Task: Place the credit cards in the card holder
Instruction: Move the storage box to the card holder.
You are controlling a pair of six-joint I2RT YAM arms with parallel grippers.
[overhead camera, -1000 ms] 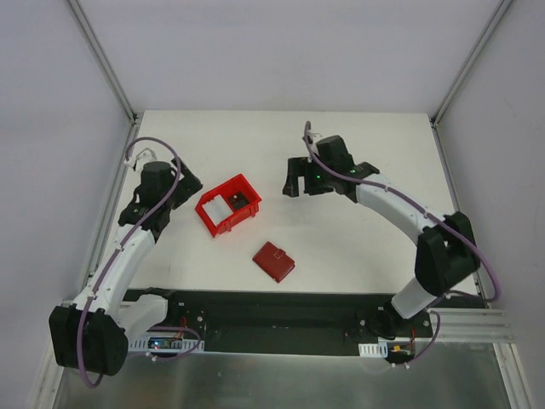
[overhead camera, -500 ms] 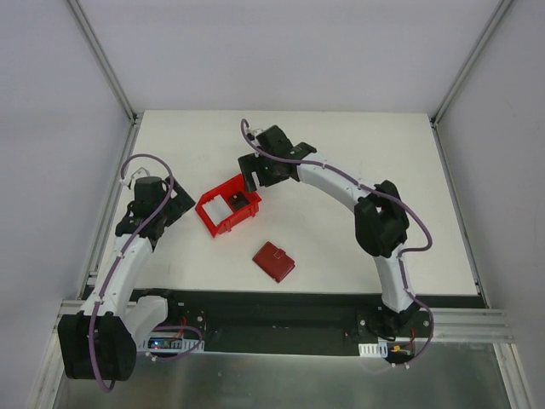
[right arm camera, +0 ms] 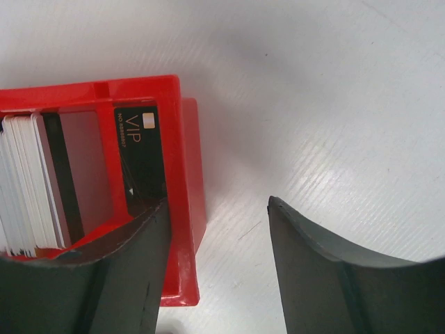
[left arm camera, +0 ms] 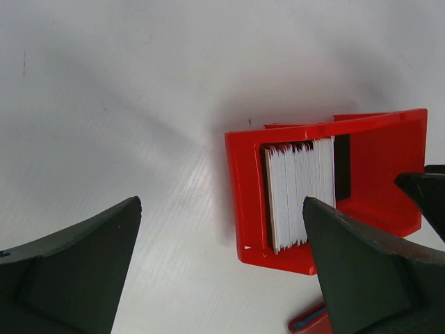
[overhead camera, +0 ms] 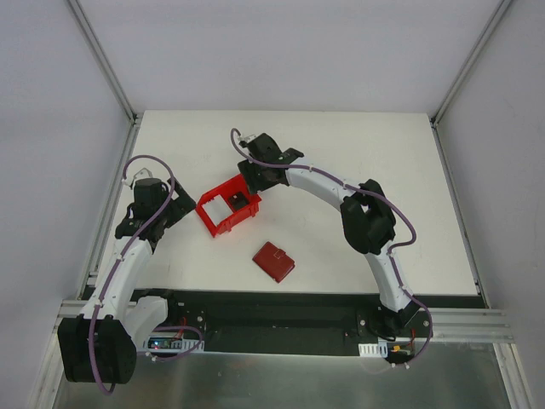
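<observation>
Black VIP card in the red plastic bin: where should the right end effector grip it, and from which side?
Probably its edges, from above. The black VIP card lies flat, face up, on the floor of the red plastic bin, with a grey striped card and the white card stack beside it, leaving its upper face open.

My table (overhead camera: 383, 162) is a plain white top that fills the middle of the overhead view. Two things lie directly on it. A bright red open bin (overhead camera: 220, 223) sits left of centre, turned at an angle to the table's edges. A small dark-red card holder (overhead camera: 273, 262) lies closed and flat, below and to the right of the bin, near it but apart, toward the bottom edge. My wrist views show the bin resting on faintly ribbed white surface.
</observation>
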